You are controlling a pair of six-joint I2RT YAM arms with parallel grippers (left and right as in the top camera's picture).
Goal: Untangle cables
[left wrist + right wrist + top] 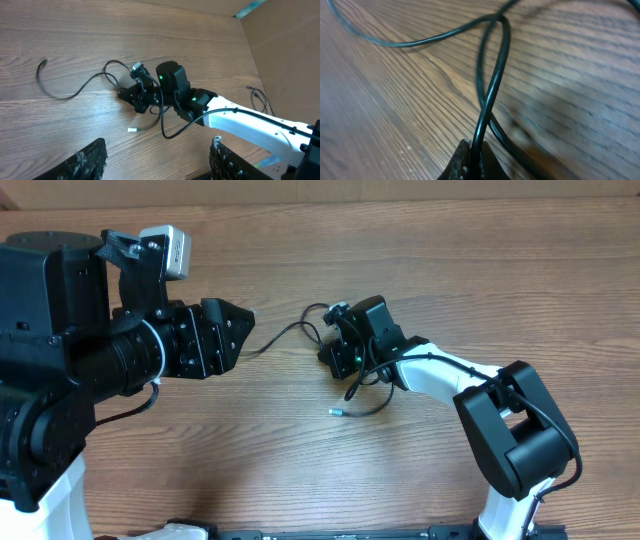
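Note:
The cables are thin black cords lying in loose strands on the wooden table. One strand runs left to a small plug end, and a silvery plug lies nearer the front. My right gripper is low over the tangle, shut on one cord that rises from between its fingertips and crosses another strand. My left gripper hangs open above the table to the left of the tangle, with only bare wood between its fingers.
A cardboard wall borders the far side of the table. Another thin black cord lies beside the right-hand wall, beyond the right arm. The left arm's bulky body fills the left side of the overhead view.

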